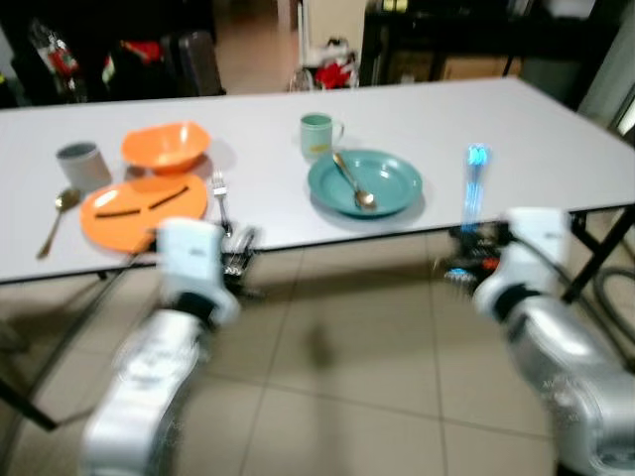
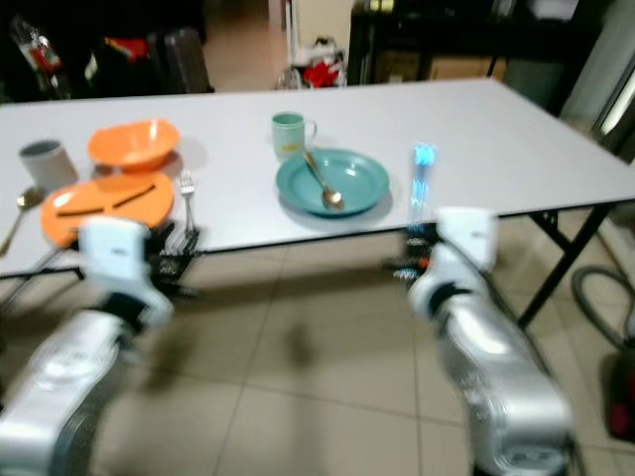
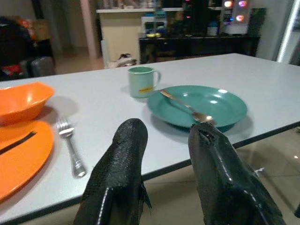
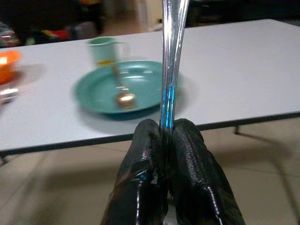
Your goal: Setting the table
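A long white table point(image 1: 556, 149) carries two place settings. Toward the robot's left sit an orange plate point(image 1: 144, 210) with two dark sticks across it, an orange bowl point(image 1: 166, 145) behind it, a grey cup point(image 1: 83, 164), a gold spoon point(image 1: 56, 220) at the far left and a fork point(image 1: 220, 198) just right of the plate. Near the middle lies a teal plate point(image 1: 364, 181) with a spoon point(image 1: 353, 180) resting on it, and a pale green mug point(image 1: 317, 134) stands just behind its left rim. The right gripper point(image 4: 165, 140), held in front of the table's near edge to the right of the teal plate, has its two black fingers clenched on the handle of a shiny metal utensil point(image 4: 171, 61) that stands upright between them; its head is out of frame, so its kind cannot be told. The left gripper point(image 3: 166, 145) hovers at the table's near edge by the fork, its fingers spread apart and holding nothing.
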Tool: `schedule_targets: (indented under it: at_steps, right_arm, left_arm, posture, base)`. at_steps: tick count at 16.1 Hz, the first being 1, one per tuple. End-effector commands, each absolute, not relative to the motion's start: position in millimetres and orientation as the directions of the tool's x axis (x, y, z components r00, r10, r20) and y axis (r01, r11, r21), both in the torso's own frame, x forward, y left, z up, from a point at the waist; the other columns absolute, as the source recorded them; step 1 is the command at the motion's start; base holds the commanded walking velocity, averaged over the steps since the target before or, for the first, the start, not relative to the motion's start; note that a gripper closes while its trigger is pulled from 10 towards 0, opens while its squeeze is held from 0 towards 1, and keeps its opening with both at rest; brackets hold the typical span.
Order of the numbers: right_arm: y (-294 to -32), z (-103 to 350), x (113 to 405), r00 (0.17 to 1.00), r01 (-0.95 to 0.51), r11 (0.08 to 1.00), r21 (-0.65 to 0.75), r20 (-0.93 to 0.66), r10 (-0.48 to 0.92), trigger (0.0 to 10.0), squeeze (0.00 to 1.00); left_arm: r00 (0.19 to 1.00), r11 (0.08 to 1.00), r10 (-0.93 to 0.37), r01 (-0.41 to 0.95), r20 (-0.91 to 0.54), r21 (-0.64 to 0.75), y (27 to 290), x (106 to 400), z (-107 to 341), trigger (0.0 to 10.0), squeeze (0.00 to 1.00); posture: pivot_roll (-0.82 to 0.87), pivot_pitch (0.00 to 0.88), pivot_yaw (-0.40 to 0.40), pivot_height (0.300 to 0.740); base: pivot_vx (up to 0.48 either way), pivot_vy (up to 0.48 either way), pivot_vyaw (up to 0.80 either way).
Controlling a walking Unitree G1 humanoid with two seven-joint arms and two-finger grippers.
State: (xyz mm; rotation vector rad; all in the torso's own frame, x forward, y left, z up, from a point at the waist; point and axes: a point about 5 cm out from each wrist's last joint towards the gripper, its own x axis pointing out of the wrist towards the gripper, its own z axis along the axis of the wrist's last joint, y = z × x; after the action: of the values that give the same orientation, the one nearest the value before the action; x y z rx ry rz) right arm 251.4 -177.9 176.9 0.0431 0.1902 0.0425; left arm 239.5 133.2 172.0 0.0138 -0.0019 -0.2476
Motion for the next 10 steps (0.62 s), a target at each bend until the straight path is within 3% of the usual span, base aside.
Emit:
schedule_targets:
  at_steps: [1, 8, 10]
  right_arm:
    - [-170.5, 181.1, 254.5, 0.981, -0.081, 0.995, 0.056, -0.169, 0.090, 10.0, 0.00]
    - [-176.5, 177.1, 253.9, 0.975, -0.099, 0.994, 0.035, -0.194, 0.104, 10.0, 0.00]
    - [-175.5, 175.5, 252.2, 0.973, -0.100, 0.994, 0.042, -0.205, 0.106, 10.0, 0.00]
  left_arm:
    - [0.979, 0.978, -0.206, 0.206, -0.002, 0.033, 141.9, 240.4, 171.8, 10.0, 0.00]
    - [0.975, 0.974, -0.222, 0.222, -0.007, 0.056, 139.4, 244.0, 170.2, 10.0, 0.00]
    - [0.973, 0.971, -0.231, 0.231, -0.008, 0.059, 139.7, 245.0, 170.7, 10.0, 0.00]
  posture:
    - [-0.14, 0.000, 0.016, 0.740]
    - [-0.14, 0.000, 0.026, 0.740]
    - [-0.15, 0.000, 0.034, 0.740]
  base:
    - [0.311, 0.000, 0.00]
    - [0.314, 0.000, 0.00]
    - [0.315, 0.000, -0.64]
